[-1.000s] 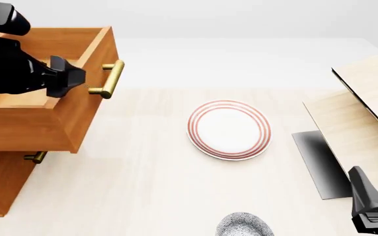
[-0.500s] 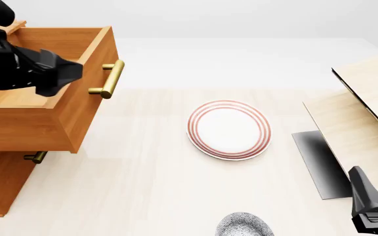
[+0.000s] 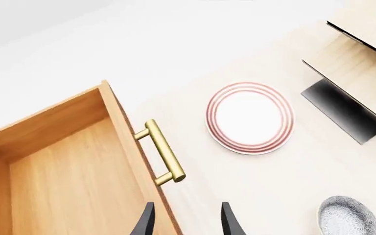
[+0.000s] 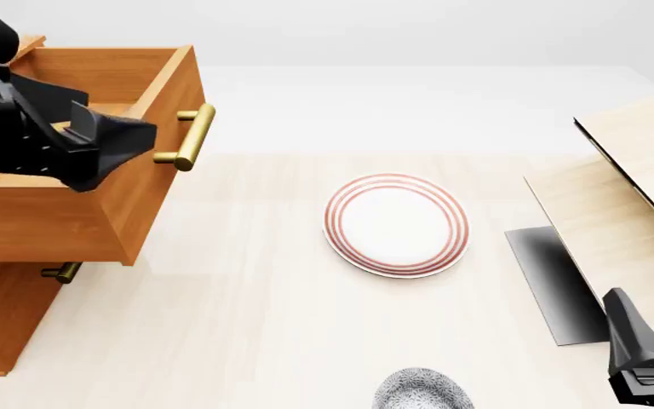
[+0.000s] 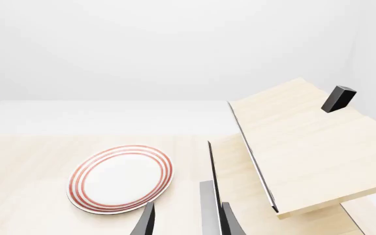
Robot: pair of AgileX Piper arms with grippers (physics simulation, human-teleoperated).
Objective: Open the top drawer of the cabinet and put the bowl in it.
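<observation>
Pale wood tabletop (image 4: 248, 324) under a blank white backdrop: your cabinet (image 4: 9, 315) stands at the left edge of the front view, its top drawer (image 4: 100, 204) pulled well out, brass handle (image 4: 188, 136) facing the middle of the table. The drawer's inside shows bare wood in the left wrist view. The opening step looks done; the bowl is not yet in.

Your left gripper (image 4: 111, 145) hovers over the drawer's front corner, just beside the handle and clear of it. In the left wrist view its two fingers (image 3: 145, 223) stand apart with nothing between them, one over the drawer's inside and one over the table, the front panel's top edge between them.

The bowl (image 4: 422, 390), speckled and small, sits at the bottom centre of the front view, partly cut by the frame edge, well apart from the drawer. A red-ringed plate (image 4: 397, 224) lies between the two, near the centre.

Your right gripper (image 4: 645, 358) waits at the lower right, beside the pale boards (image 4: 622, 204); its fingers (image 5: 147, 223) also stand apart and hold nothing.

Next, judging by the layout, you need a grasp on the bowl's rim. The right arm appears nearer, but the carry to the drawer runs across the table to the far left, past the plate.
</observation>
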